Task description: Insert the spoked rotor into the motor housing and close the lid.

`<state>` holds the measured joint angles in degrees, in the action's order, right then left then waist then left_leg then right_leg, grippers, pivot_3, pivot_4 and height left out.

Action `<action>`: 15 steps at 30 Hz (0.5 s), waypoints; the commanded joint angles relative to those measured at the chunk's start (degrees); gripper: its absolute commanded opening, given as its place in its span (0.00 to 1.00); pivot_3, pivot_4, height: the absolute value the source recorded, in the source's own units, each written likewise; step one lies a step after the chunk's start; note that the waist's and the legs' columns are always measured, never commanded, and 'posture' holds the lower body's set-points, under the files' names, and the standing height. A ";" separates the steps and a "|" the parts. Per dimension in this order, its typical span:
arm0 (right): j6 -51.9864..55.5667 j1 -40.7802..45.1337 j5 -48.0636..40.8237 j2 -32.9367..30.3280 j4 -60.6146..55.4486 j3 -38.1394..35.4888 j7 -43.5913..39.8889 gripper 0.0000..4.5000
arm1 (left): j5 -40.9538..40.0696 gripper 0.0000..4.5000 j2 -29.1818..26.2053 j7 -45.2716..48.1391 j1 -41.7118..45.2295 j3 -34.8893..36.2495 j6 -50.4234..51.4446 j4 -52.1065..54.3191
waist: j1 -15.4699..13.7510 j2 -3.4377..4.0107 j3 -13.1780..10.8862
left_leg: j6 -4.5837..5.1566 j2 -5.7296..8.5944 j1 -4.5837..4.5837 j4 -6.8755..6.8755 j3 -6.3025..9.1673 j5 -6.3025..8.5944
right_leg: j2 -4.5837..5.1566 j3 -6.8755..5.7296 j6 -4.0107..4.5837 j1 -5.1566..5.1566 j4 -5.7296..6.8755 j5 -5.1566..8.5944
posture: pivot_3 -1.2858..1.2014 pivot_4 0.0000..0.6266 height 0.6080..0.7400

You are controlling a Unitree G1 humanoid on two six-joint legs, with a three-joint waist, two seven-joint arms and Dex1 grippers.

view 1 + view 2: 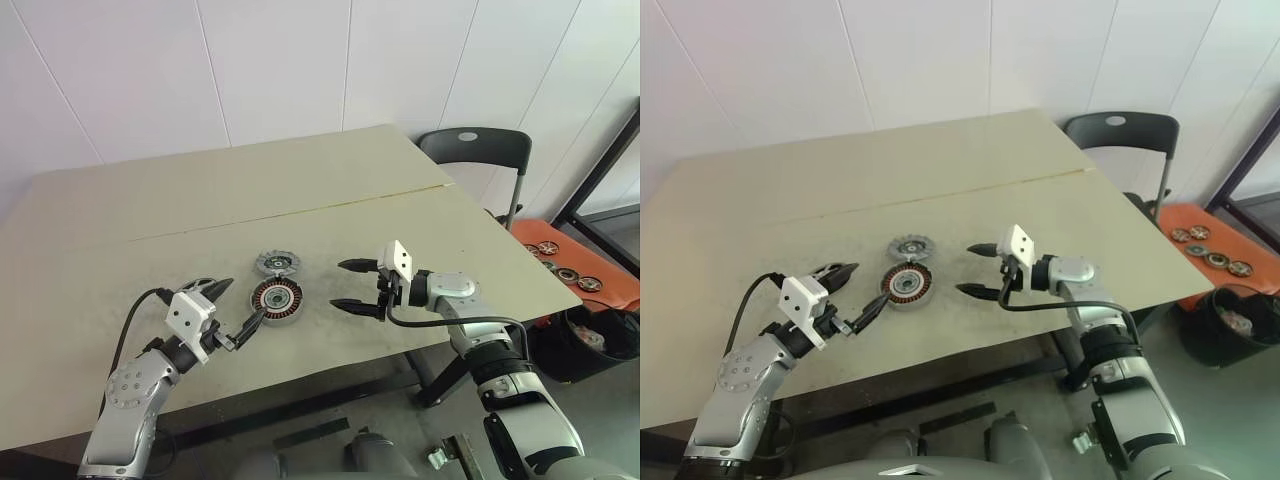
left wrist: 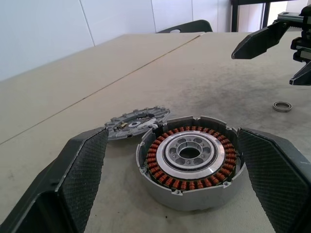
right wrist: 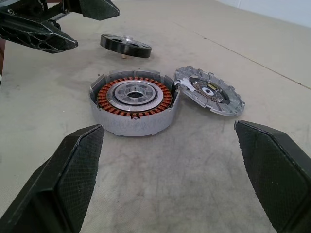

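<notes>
The motor housing [image 1: 277,300], a round puck with copper windings around a silvery centre, lies open-topped on the table. The lid [image 1: 277,264], a grey toothed disc, lies flat just behind it, touching its rim. The spoked rotor [image 3: 126,46], a dark wheel with a small hub, rests on the table left of the housing, close to my left gripper's fingers [image 3: 34,34]. My left gripper [image 1: 238,303] is open and empty, just left of the housing and pointing at it. From the housing's right, my right gripper [image 1: 340,285] faces it, open and empty, a short gap away.
A small metal ring [image 2: 282,106] lies on the table below the right gripper. A dark chair [image 1: 480,150] stands past the table's right end. Beside it are an orange tray [image 1: 570,265] with several round parts and a black bin [image 1: 590,340].
</notes>
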<state>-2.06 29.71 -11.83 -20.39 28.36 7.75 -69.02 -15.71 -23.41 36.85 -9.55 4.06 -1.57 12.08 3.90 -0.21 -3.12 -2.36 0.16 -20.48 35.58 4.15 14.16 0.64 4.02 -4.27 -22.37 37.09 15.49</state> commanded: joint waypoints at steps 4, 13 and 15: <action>-0.50 1.67 -0.09 -0.13 -0.71 -0.12 -0.49 1.00 | -0.74 1.00 -0.05 0.06 0.07 0.41 -0.76 2.12 | 0.00 0.00 0.00 | 0.00 0.00 0.00 0.00 0.00 0.00 | 0.00 0.00 0.00 0.00 0.00 0.00 | 0.52 0.00 1.00; -0.59 1.52 0.19 -0.03 -0.81 -0.11 -0.16 1.00 | -0.75 1.00 -0.05 0.41 0.59 0.27 -0.76 1.80 | 0.01 0.00 0.00 | 0.00 0.00 0.00 0.00 0.00 0.00 | 0.00 0.00 0.00 0.00 0.00 0.00 | 0.52 0.00 1.00; -0.65 1.66 0.25 -0.03 -0.61 -0.13 -0.12 1.00 | -0.73 1.00 -0.04 0.36 0.73 0.26 -0.69 1.74 | 0.00 0.00 0.00 | 0.00 0.00 0.00 0.00 0.00 0.00 | 0.00 0.00 0.00 0.00 0.00 0.00 | 0.52 0.00 1.00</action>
<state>-2.06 29.72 -11.35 -20.38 28.39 7.77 -69.06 -15.71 -23.39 37.12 -9.50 4.02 -1.57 12.09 3.90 -0.21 -3.12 -2.36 0.16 -20.48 35.59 4.15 14.16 0.64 4.02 -4.27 -22.37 37.09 15.49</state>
